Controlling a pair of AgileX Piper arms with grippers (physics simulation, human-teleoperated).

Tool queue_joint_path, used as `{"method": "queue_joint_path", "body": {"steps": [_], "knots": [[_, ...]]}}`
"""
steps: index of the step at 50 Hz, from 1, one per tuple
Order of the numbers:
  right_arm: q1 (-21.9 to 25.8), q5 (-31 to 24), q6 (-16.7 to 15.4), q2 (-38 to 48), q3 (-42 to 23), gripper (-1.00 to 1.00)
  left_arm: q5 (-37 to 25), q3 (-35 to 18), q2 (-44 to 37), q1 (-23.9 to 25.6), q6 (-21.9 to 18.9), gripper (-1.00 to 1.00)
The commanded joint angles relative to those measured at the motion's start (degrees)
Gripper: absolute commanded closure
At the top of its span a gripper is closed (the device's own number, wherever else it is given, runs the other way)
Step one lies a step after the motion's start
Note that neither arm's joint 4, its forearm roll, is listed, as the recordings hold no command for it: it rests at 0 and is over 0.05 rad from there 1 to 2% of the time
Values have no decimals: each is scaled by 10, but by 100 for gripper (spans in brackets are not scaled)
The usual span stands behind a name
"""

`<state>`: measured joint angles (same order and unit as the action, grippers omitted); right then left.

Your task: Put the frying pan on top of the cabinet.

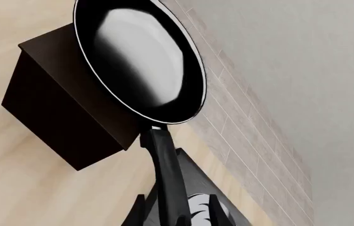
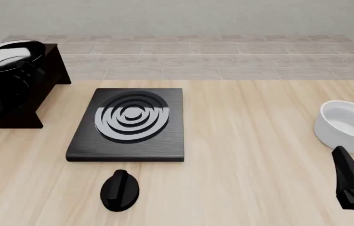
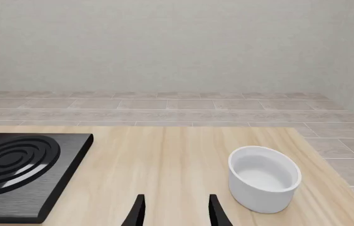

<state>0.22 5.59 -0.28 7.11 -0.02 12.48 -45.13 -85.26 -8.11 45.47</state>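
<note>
Left end effector (image 1: pixel 175 214) pinched pan (image 1: pixel 140 56) handle over cabinet (image 1: pixel 64 113); risked tipping off if released off-centre; right end effector (image 3: pixel 173 212) spread, idle.

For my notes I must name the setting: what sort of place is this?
Probably a simulated kitchen counter: a stove plate with its knob, a white bowl, and a frying pan held over a cabinet.

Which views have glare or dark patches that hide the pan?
Left wrist view: the frying pan shows a bright white sheen inside, edges sharp. Front view: pan, left gripper and cabinet merge into one black mass. Right wrist view: evenly lit, no pan.
</note>
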Motion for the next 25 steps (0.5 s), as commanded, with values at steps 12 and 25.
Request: {"method": "queue_joint_path", "body": {"steps": [12,25], "knots": [[1,20,-2,21,0,-100,-5,10,15,-2,-13,-100],[1,23,-1,23,0,-100,-3,30,27,-12,-9,-100]]}}
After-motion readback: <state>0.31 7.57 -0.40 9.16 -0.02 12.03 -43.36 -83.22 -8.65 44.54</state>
